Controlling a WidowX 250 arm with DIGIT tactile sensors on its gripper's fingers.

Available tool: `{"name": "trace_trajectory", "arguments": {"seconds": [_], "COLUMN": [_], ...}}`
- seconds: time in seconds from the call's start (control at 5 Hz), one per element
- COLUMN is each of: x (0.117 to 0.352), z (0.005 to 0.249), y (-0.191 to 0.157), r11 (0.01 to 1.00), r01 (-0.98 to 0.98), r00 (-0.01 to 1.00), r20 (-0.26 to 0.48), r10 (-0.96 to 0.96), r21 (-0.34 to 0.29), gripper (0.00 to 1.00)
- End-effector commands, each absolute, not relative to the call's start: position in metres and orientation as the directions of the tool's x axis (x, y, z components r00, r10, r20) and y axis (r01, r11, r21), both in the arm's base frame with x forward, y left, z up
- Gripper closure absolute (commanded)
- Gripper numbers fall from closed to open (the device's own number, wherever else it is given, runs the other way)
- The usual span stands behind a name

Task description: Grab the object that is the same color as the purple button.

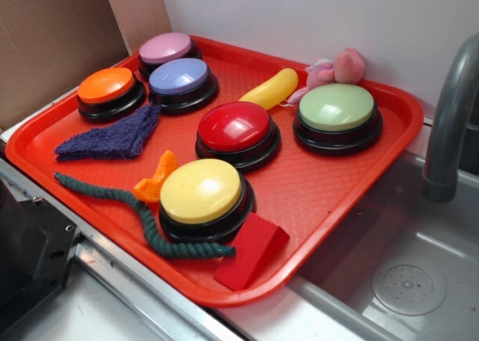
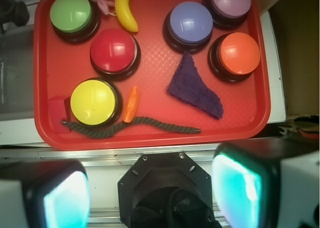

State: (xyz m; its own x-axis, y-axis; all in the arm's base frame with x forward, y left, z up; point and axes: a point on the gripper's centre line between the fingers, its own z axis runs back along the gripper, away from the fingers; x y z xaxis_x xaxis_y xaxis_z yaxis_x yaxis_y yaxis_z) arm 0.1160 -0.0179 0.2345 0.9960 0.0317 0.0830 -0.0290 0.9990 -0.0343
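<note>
While my gripper [image 2: 150,188] hangs above the tray's [image 2: 150,138] near edge with fingers spread wide, I think, the purple cloth [image 2: 192,88] lies flat beside the orange button [image 2: 239,54].

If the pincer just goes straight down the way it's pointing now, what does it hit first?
Probably not the purple cloth. In the wrist view the open pincer hangs over the metal ledge just outside the red tray, so it would likely meet that ledge first. Depth is unclear.
</note>
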Motion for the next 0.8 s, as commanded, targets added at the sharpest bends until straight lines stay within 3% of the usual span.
{"name": "trace_trajectory", "arguments": {"seconds": [0.0, 0.2, 0.6], "x": [0.116, 0.127, 0.154], "z": [0.234, 0.22, 0.185], "y": [-0.018, -0.008, 0.015], "r11": [0.999, 0.999, 0.98], "r01": [-0.029, 0.021, 0.198], "r00": [0.996, 0.998, 0.98], "r20": [0.083, 0.056, 0.013], "r10": [0.032, -0.019, -0.198], "r21": [-0.034, -0.048, 0.012], "gripper": [0.0, 0.0, 0.0]}}
